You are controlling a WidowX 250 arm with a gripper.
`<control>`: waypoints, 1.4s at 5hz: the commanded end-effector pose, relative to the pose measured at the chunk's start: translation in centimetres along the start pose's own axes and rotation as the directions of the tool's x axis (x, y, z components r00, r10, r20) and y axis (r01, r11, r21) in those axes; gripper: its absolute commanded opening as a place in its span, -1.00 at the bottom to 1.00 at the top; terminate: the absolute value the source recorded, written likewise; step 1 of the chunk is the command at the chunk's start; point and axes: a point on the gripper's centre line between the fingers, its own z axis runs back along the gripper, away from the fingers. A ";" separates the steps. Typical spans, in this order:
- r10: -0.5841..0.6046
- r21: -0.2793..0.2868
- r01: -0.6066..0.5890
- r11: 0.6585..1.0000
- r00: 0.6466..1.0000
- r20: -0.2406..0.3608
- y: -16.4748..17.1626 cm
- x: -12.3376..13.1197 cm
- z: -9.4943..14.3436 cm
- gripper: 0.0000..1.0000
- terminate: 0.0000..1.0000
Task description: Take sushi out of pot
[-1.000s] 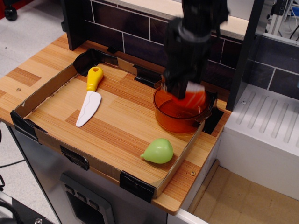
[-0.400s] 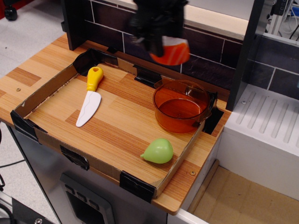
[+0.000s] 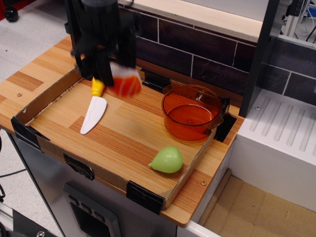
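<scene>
My black gripper (image 3: pixel 118 74) is blurred by motion at the upper left, above the tray. It is shut on the sushi (image 3: pixel 125 81), an orange piece with a white part, held in the air a little above the wooden surface next to the knife's handle. The translucent orange pot (image 3: pixel 191 112) stands at the tray's right side with nothing visible inside it. The gripper is well to the left of the pot.
A toy knife (image 3: pixel 94 109) with a yellow handle and white blade lies at the left of the cardboard-edged tray (image 3: pixel 49 94). A light green pear (image 3: pixel 167 160) lies near the front right edge. A dark tiled wall (image 3: pixel 197 49) runs behind.
The gripper lifted the sushi up out of the pot, then carried it left across the tray and lower, to beside the knife. The pot, the pear and the knife stayed put.
</scene>
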 end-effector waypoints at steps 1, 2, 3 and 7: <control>-0.133 0.030 0.132 0.991 0.991 0.025 1.2 -0.4 -2.3 -1.00 -1.00; -0.183 0.068 0.179 0.981 0.982 0.050 1.8 -1.2 -4.1 -1.00 -1.00; -0.210 0.086 0.204 0.975 0.976 0.064 2.6 -1.1 -5.3 -1.00 -1.00; -0.238 0.148 0.221 0.964 0.965 0.114 3.9 0.1 -4.9 1.00 -1.00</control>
